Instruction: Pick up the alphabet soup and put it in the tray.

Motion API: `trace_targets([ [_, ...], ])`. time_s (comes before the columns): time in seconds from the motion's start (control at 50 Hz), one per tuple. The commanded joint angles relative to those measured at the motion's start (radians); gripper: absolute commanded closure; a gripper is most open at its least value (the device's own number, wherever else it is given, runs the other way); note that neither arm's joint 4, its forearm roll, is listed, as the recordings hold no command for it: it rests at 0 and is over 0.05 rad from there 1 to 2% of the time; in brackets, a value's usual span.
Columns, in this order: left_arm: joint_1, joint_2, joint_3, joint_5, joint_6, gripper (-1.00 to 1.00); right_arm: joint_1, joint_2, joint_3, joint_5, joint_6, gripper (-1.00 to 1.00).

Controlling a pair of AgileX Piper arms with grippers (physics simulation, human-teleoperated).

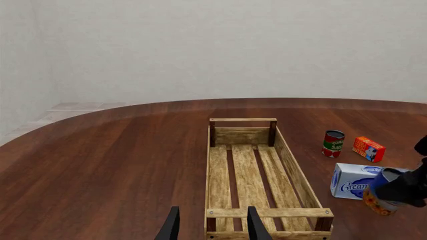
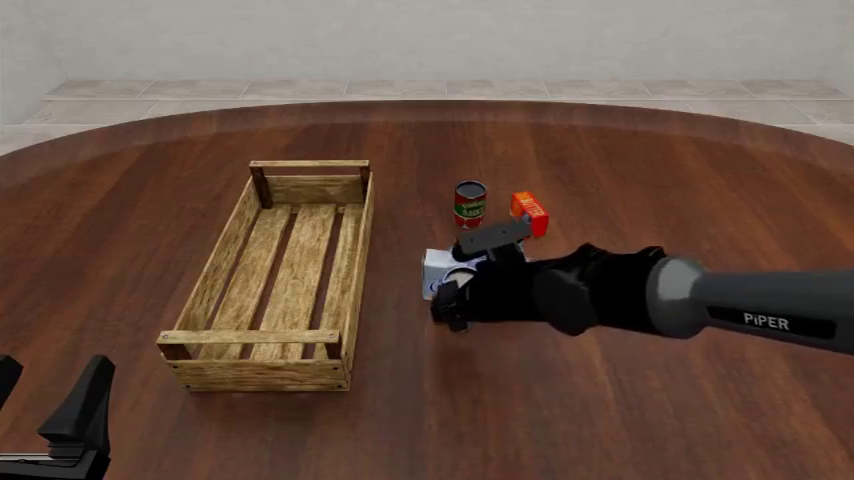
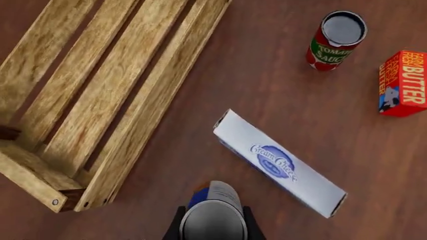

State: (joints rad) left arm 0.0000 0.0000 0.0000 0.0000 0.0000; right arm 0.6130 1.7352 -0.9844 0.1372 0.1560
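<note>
The alphabet soup [image 3: 212, 214], a small can with a pale top and a blue label turning orange at the base, sits between the fingers of my right gripper [image 3: 213, 227]. In the left wrist view the can [image 1: 377, 196] hangs tilted in the dark gripper [image 1: 407, 187], just right of the tray [image 1: 293, 165]. In the front view my right gripper [image 2: 454, 298] is right of the tray's [image 2: 355, 262] near half and hides most of the can. My left gripper [image 2: 47, 395] is open and empty at the near left, its fingers [image 1: 172, 225] before the tray's near end.
A white cream cheese box [image 2: 437, 266] lies on the table just behind my right gripper. A red tomato sauce can [image 2: 470, 203] and a red butter box [image 2: 530, 213] stand farther back. The table is dark round wood [image 2: 601, 400].
</note>
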Motion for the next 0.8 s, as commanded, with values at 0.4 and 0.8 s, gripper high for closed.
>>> trace_targets([
  [0.4,0.000,0.000,0.000,0.000,0.000,-1.00,0.041,-0.036,-0.263,0.233,-0.081,1.00],
  [0.8,0.000,0.000,0.000,0.000,0.000,-1.00,0.086,0.121,-0.519,0.353,-0.112,1.00],
])
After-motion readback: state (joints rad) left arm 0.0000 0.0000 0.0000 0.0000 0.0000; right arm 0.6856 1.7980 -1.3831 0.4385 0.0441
